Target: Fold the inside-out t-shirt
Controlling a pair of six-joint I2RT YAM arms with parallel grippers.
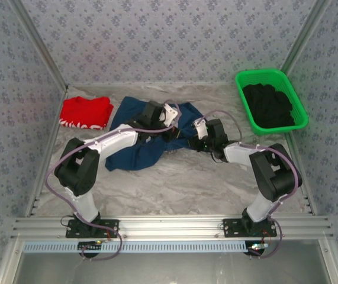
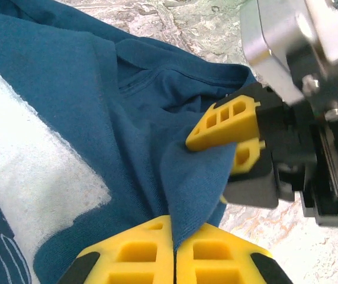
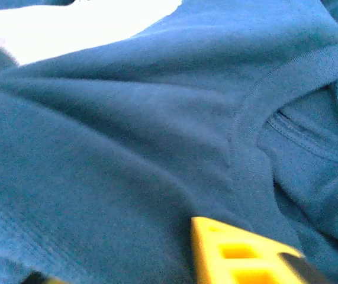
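Note:
The inside-out t-shirt (image 1: 136,148) is navy and lies crumpled at the back middle of the table. In the left wrist view the t-shirt (image 2: 97,118) shows a white patch and the neck seam. My left gripper (image 2: 174,228) is shut on a raised fold of it. Just beyond, my right gripper (image 2: 232,142) has its yellow fingers closing on the same fold. In the right wrist view the t-shirt (image 3: 127,130) drapes over the right gripper (image 3: 127,260), hiding one finger. From above, the left gripper (image 1: 173,118) and right gripper (image 1: 196,131) meet over the shirt's right part.
A folded red garment (image 1: 86,112) lies at the back left. A green basket (image 1: 296,100) holding black clothing (image 1: 268,105) stands at the back right. Patterned walls close in the sides and back. Bare marble table (image 1: 186,183) lies in front of the shirt.

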